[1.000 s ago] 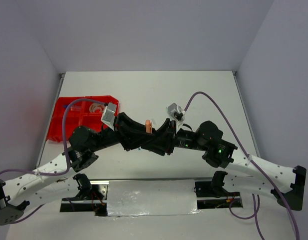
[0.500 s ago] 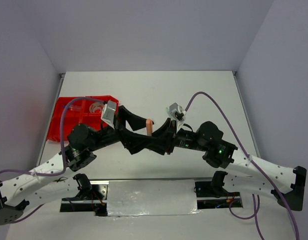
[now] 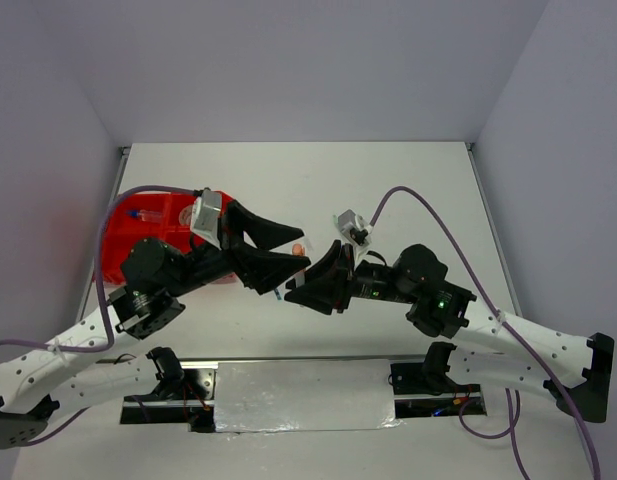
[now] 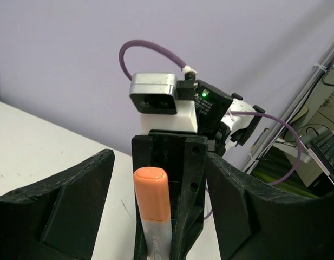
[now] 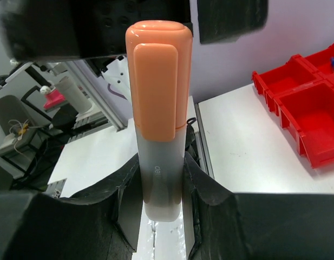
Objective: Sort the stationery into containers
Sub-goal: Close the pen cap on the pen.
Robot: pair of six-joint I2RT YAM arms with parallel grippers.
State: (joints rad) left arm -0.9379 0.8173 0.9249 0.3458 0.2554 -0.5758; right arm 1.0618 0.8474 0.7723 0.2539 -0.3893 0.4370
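Observation:
An orange-capped marker with a grey body stands upright, and my right gripper is shut on its lower body. From the left wrist the marker shows in the wide gap of my open left gripper, clear of both fingers. From above, the left gripper straddles the orange cap, with the right gripper just below it. The red tray lies at the left, partly hidden by the left arm, with a blue pen in a far compartment.
The tray's near compartments show at the right of the right wrist view. The two arms meet over the middle of the white table. Grey walls close in the table on three sides.
My left gripper has opened and let go of the orange marker, and the left arm has drawn back and up toward the tray. The right gripper still holds the marker.

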